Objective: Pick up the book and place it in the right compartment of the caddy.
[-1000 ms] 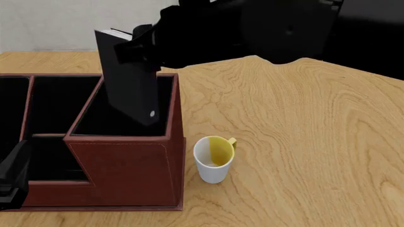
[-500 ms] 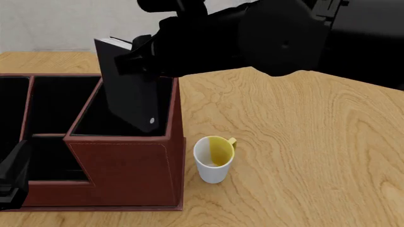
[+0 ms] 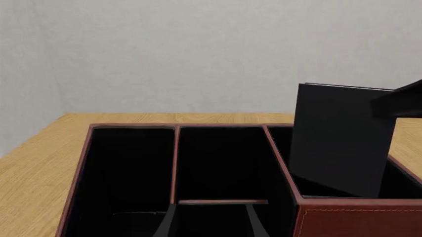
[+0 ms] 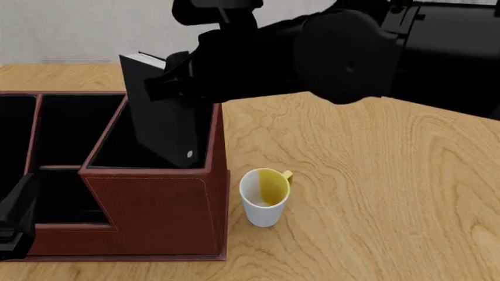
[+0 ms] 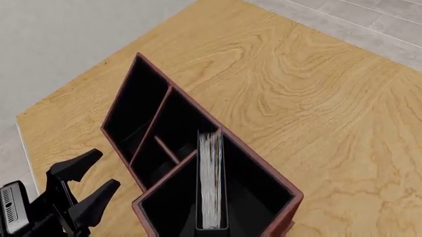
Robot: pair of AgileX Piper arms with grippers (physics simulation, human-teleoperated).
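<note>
On the wooden table (image 4: pixel 375 175), right claw (image 4: pixel 165 79) grips the book (image 4: pixel 160 117); left claw (image 5: pixel 82 185) gapes.

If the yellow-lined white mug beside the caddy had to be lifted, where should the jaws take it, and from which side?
Probably from above, jaws straddling the rim of the white mug with the yellow inside. It stands upright with its mouth open upward; its small handle points away to the back right, and the reddish-brown leather-look caddy stands close on its left, crowding a side approach.

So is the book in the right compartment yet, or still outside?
Partly in: the book has its lower end below the right compartment's rim, tilted, top held by the right gripper.
</note>
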